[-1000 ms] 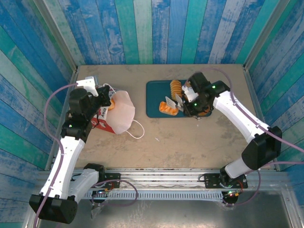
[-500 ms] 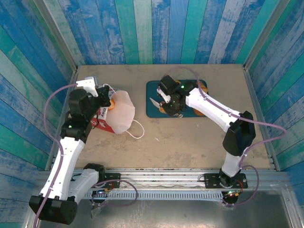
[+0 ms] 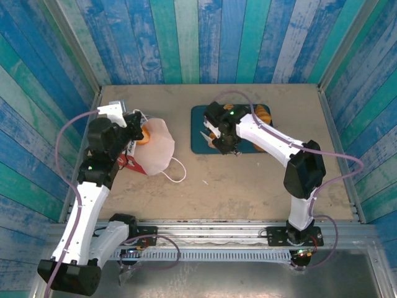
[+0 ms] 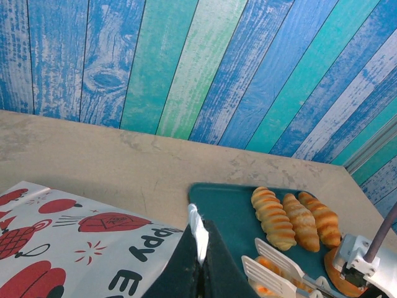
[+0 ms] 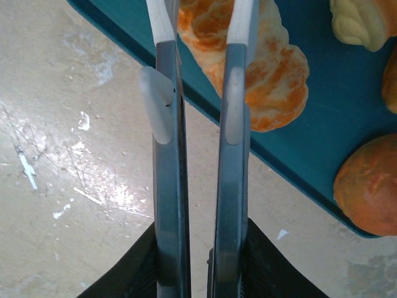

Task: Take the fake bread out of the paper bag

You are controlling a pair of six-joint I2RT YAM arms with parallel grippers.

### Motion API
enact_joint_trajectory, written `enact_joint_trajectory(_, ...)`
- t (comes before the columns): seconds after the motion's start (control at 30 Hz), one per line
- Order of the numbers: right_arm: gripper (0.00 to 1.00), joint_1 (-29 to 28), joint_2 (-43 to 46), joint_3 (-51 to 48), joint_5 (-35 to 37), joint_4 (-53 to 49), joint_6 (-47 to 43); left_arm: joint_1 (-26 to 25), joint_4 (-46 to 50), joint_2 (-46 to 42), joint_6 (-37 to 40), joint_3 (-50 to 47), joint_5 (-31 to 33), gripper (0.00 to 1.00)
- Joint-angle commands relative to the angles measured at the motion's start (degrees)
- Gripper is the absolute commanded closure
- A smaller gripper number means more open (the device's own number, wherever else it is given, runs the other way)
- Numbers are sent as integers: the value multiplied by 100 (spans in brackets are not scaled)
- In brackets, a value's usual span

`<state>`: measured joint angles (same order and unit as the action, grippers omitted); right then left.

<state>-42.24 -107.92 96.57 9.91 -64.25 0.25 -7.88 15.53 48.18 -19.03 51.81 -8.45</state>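
Right gripper: jaws a narrow gap apart with a pair of white-tipped metal tongs clamped between them. It hangs low over the near-left edge of the tray, tips above one pastry.
Left gripper: closed tight, pinching a white edge of the paper bag and holding it up.
Table: sandy top, bare between bag and tray.
Paper bag: lies left of the tray and well apart from it, red printed face low on the left, white mouth gaping up and toward the tray.
Tray: teal, mid-table, holding the fake bread that is already out.
Bread on the tray: three ridged long pieces side by side at the far side, a round bun, and a flat pastry under the right gripper's tips.
Bread in the bag: one orange piece shows just inside the mouth, close beside the left gripper.
Relation that matters: that piece lies to the right gripper's left, across the bare strip of table. The bag's long axis seems to run from its red base to the mouth, roughly toward the tray. The left gripper is nearer but busy, so the right gripper with the tongs looks the likely one to reach in.
Count: two grippers, one pair of tongs, one bag, one tray, five pieces countable on the tray, one seen in the bag. Any deeper ones are hidden.
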Motion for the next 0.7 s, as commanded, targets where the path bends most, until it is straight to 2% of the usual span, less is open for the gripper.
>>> enact_joint_trajectory(0.0,70,17,337,-111,276,-266,-524,-3,-49,-83,62,47,37,100)
enact_joint_trajectory(0.33,73,436,757,-354,239,-225,-1504,-3,-50,-72,48,69,1,100)
enact_joint_trajectory(0.47,73,734,875,-436,-35,-216,-1626,-3,3,-129,57,45,93,100)
enact_joint_trajectory(0.67,73,745,890,-640,-59,-298,-1790,-3,-51,-117,48,25,81,100)
